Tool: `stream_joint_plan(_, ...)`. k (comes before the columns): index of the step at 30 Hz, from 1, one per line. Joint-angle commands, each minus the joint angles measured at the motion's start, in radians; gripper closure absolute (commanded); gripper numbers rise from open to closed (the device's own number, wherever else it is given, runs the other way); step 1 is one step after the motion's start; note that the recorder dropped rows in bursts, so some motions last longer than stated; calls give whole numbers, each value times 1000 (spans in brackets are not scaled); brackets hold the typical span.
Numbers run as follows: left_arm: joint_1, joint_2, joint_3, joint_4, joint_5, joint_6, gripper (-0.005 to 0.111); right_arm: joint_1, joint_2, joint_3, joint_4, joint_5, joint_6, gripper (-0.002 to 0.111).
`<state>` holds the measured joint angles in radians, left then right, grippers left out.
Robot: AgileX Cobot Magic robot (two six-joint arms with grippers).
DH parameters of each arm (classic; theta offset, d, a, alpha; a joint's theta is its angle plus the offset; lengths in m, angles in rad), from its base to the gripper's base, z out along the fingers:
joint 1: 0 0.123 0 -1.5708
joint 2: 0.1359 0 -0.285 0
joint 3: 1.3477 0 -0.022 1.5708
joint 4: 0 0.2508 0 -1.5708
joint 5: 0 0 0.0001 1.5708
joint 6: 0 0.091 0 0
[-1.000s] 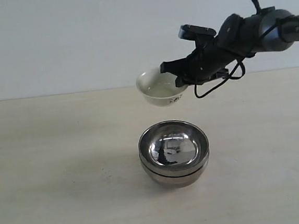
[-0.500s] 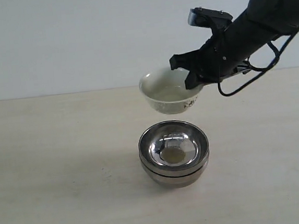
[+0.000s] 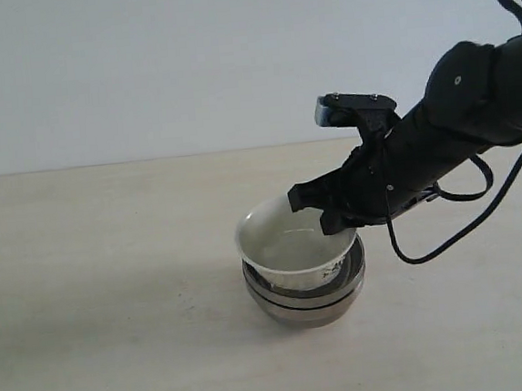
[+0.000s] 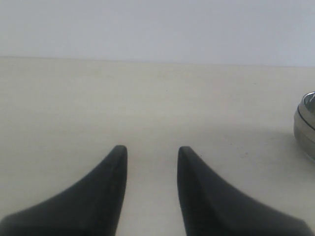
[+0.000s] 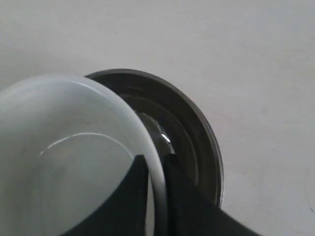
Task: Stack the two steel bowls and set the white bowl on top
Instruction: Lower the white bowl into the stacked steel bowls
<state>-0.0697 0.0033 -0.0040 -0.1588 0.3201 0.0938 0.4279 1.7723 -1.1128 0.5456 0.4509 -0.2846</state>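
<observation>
Now the white bowl (image 3: 284, 248) sits low in the mouth of the steel bowls (image 3: 308, 299), near the middle of the table (image 3: 105, 291). It is cream-white and glossy inside, with a small dark mark on its outer wall just below the rim, on the side facing the right arm. Its rim stands above the steel rim and leans a little, so its near-left edge hangs slightly past the steel edge. Whether its base already rests on the metal cannot be told.

The steel bowls are nested one inside the other. Two shiny rims show, one just above the other, with a thin dark seam between them. In the right wrist view, the inside of the upper steel bowl (image 5: 194, 132) appears as a dark crescent beside the white bowl (image 5: 69, 152).

The right claw (image 3: 317, 212) pinches the white bowl by its rim. One finger (image 5: 133, 196) lies inside the bowl and the other finger (image 5: 184, 201) lies outside, with the wall clamped narrowly between them. The outer finger reaches down over the open part of the steel bowl.

The left claw (image 4: 151, 149) is spread, its two dark fingertips apart with bare table between them. It holds nothing and touches nothing. The steel bowls (image 4: 307, 125) show only at the edge of its view, well apart from it.
</observation>
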Motion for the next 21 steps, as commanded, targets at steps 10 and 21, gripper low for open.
stream_joint_plan(10, 3, -3, 4, -1, -5, 3, 74, 1, -15, 68, 3, -126, 7, 108)
stream_joint_plan(21, 3, -3, 4, -1, -5, 3, 74, 1, 7, 68, 3, -136, 12, 108)
